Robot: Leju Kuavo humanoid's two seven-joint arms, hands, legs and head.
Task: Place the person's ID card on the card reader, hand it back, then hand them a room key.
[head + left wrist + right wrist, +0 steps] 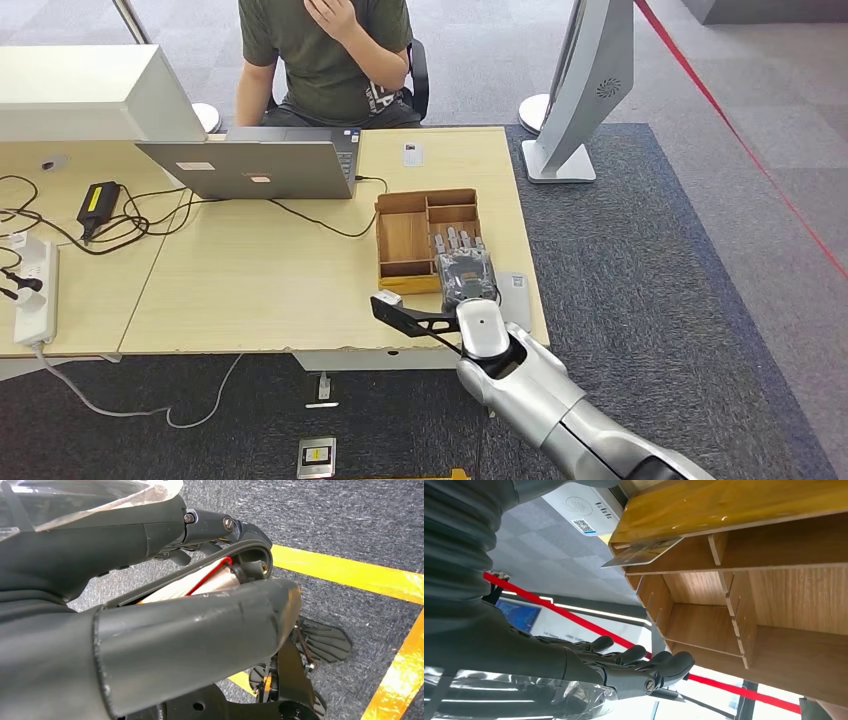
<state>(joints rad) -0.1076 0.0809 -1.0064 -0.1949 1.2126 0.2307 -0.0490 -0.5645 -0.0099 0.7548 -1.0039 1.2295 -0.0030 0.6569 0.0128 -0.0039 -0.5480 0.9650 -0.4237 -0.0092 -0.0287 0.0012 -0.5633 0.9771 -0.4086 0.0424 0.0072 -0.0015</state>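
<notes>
Wooden desk [250, 290] carries the compartment tray [400, 240] near its right edge, where our right hand [465, 270] hovers, fingers apart and empty. A card [641, 554] lies in one compartment. We should lower slowly, pinching its free edge. Left hand: open and idle.

A light wooden table [270, 290] spans the left and middle of the head view, made of two tops joined by a seam at centre-left. A grey laptop [255, 165] stands open near its far edge, by a white monitor [85, 92] at upper left. A black power brick [98, 203] with tangled cables [150, 225] lies left of centre, and a white power strip [33, 290] at the far left edge. A brown compartmented wooden tray [420, 235] sits right of centre. A white card reader [514, 298] lies beside the tray at the table's lower right corner. A small white card [412, 154] lies near the far edge.
</notes>
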